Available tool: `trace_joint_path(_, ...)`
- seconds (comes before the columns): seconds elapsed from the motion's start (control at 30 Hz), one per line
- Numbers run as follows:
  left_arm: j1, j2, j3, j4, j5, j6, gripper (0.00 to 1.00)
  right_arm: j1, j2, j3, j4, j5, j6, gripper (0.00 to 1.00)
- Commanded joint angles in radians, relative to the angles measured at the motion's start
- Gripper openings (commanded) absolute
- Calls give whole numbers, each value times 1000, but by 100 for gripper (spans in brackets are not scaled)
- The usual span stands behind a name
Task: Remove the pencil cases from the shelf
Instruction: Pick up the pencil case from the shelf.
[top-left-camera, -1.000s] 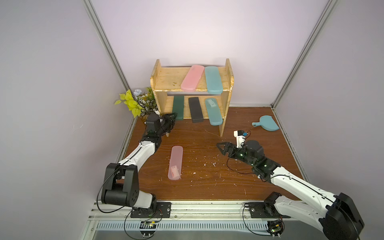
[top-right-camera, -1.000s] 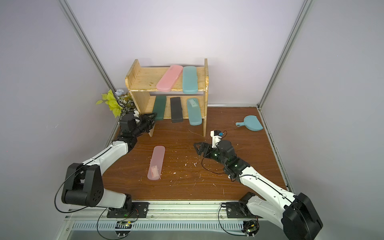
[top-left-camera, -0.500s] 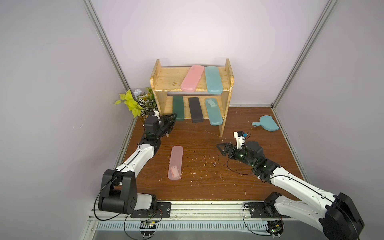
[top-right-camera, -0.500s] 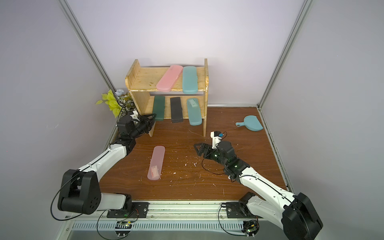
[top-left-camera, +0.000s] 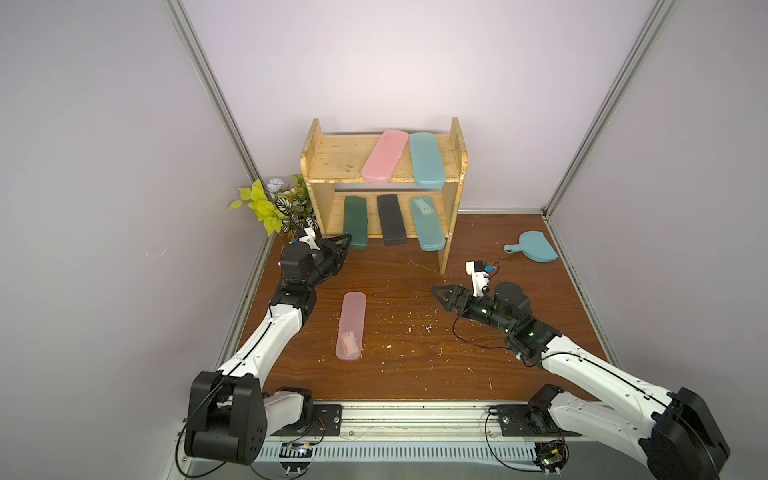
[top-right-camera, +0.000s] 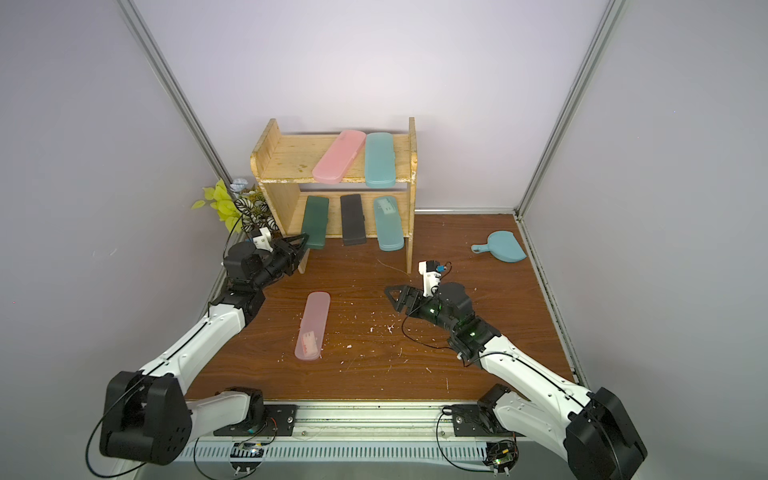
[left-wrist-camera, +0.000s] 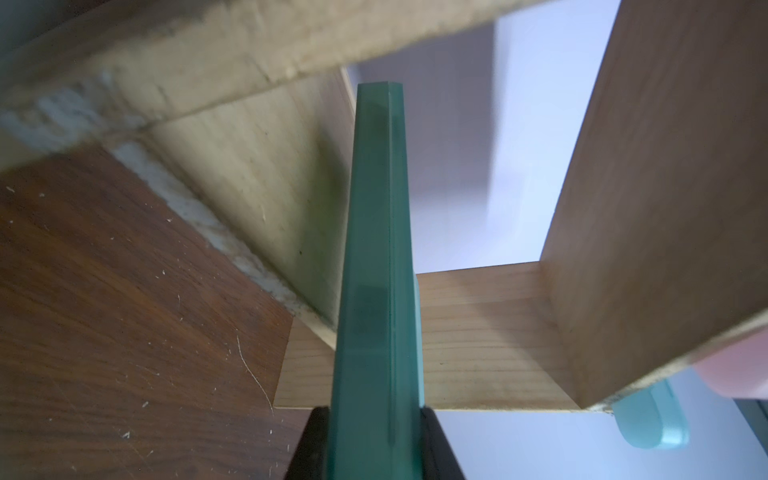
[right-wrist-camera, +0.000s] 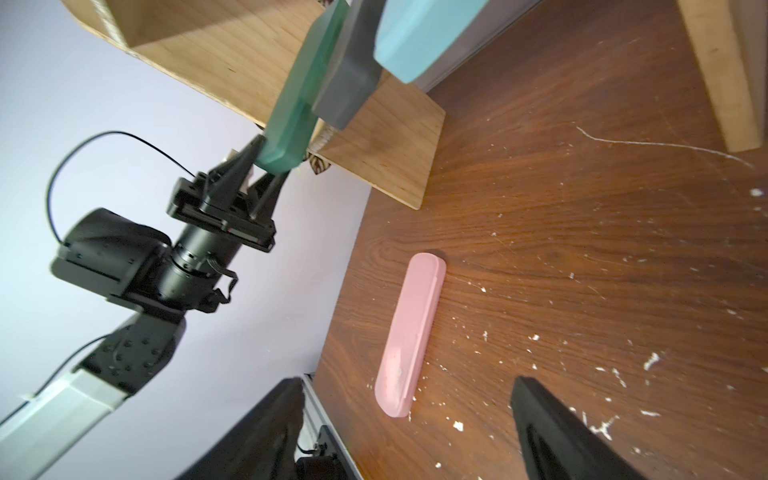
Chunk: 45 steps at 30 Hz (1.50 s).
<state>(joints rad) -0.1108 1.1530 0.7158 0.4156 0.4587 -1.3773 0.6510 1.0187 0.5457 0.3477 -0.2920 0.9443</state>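
The wooden shelf stands against the back wall. Its top board carries a pink pencil case and a teal one. On the lower board lie a dark green case, a black case and a teal case. My left gripper is shut on the dark green case's near end, with a jaw pressed on each flat side. Another pink case lies on the brown floor. My right gripper hovers open and empty over the floor, right of that case.
A teal dustpan lies at the back right of the floor. A leafy plant stands in the corner, left of the shelf and close to my left arm. White crumbs are scattered over the floor. Walls close in on three sides.
My left gripper has closed on the dark green case's near end, and its arm has shifted slightly. The right arm has barely moved.
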Motion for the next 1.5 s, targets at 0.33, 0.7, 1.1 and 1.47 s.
trace_joint_path(0.33, -9, -397, -198, 43, 181, -110, 3, 68, 85, 162, 271, -128, 131, 83)
trace_joint_path(0.7, -13, -609, -283, -1, 279, -177, 0, 236, 237, 302, 360, -5, 222, 78)
trace_joint_path(1.1, -13, -693, -301, -61, 293, -207, 0, 294, 411, 439, 427, 72, 276, 67)
trace_joint_path(1.47, -13, -726, -309, -92, 310, -209, 0, 302, 518, 506, 484, 54, 319, 52)
